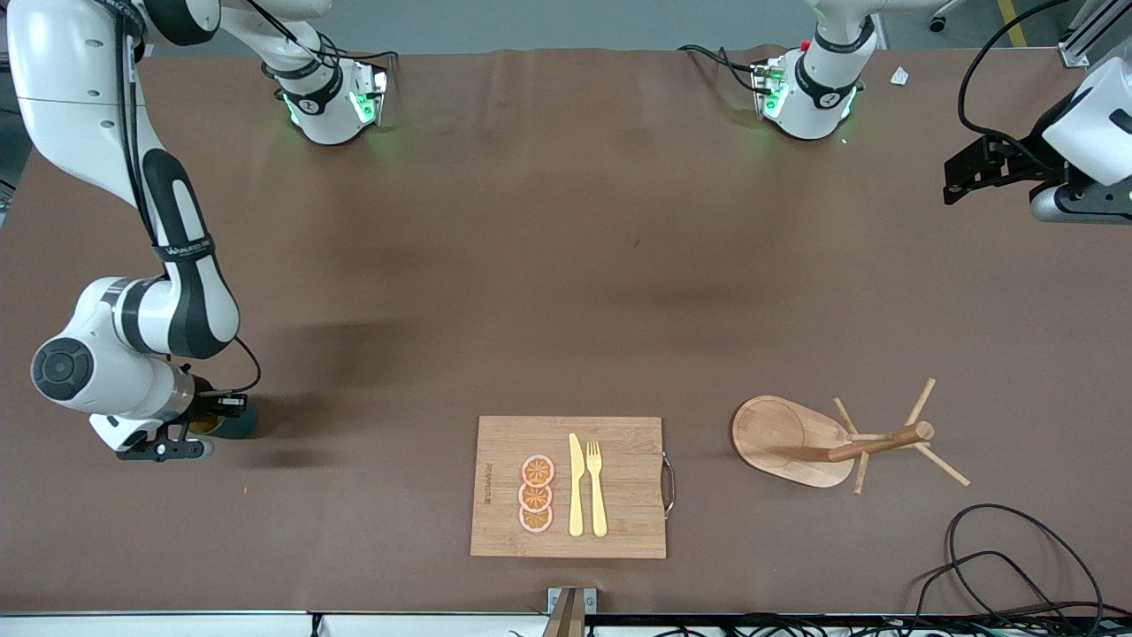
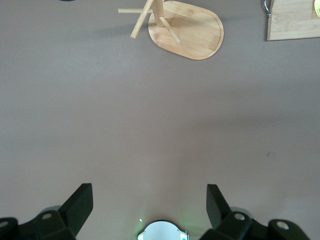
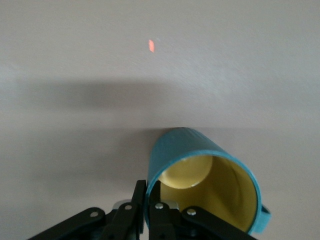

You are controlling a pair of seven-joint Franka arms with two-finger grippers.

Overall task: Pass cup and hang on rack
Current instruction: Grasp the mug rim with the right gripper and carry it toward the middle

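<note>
The teal cup (image 1: 237, 423) stands upright on the table at the right arm's end, level with the cutting board. In the right wrist view the cup (image 3: 205, 170) shows its yellow inside and its handle to one side. My right gripper (image 1: 202, 425) (image 3: 148, 192) is shut on the cup's wall, one finger inside the rim and one outside. The bamboo rack (image 1: 831, 442) (image 2: 187, 30) stands toward the left arm's end, its pegs pointing out from the post. My left gripper (image 1: 964, 181) (image 2: 148, 200) waits open and empty over the table's left-arm end, away from the rack.
A bamboo cutting board (image 1: 628, 513) (image 2: 295, 20) lies between cup and rack, carrying orange slices (image 1: 536, 494), a yellow knife (image 1: 576, 487) and fork (image 1: 597, 487). Black cables (image 1: 1008, 566) loop near the front edge past the rack. A tiny orange speck (image 3: 151, 46) lies near the cup.
</note>
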